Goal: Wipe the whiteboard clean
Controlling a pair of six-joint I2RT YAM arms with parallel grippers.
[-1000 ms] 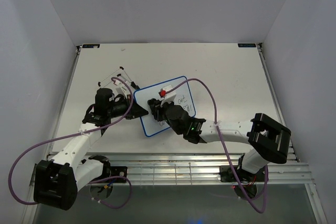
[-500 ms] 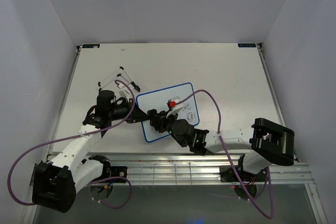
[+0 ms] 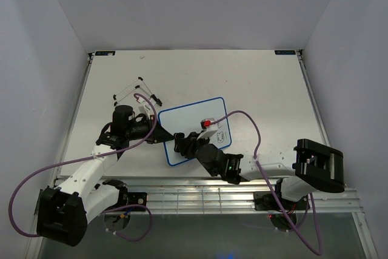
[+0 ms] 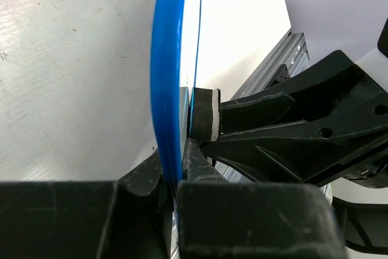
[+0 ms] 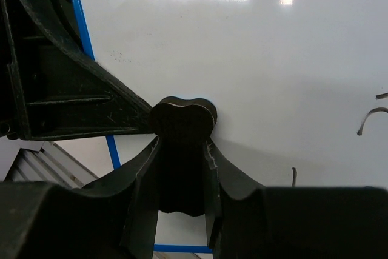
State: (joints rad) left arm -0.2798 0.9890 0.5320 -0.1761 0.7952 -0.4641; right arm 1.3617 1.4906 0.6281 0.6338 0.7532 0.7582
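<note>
The whiteboard (image 3: 189,119), white with a blue rim, is held tilted above the table and bears black scribbles (image 3: 220,133) near its right end. My left gripper (image 3: 162,133) is shut on the board's left rim, which shows edge-on in the left wrist view (image 4: 167,77). My right gripper (image 3: 180,144) is shut on a small black eraser (image 5: 182,119) and presses it against the board's lower left part (image 5: 254,59), close to the left gripper's fingers (image 5: 54,89). The eraser's black side (image 4: 212,114) touches the board face.
A small red and white piece (image 3: 207,124) sits on the right gripper. A thin black wire stand (image 3: 136,89) lies on the table behind the left gripper. The metal rail (image 3: 200,193) runs along the near table edge.
My right gripper has slid the eraser down across the board. The board has shifted slightly to the right. Fewer scribbles show on it.
</note>
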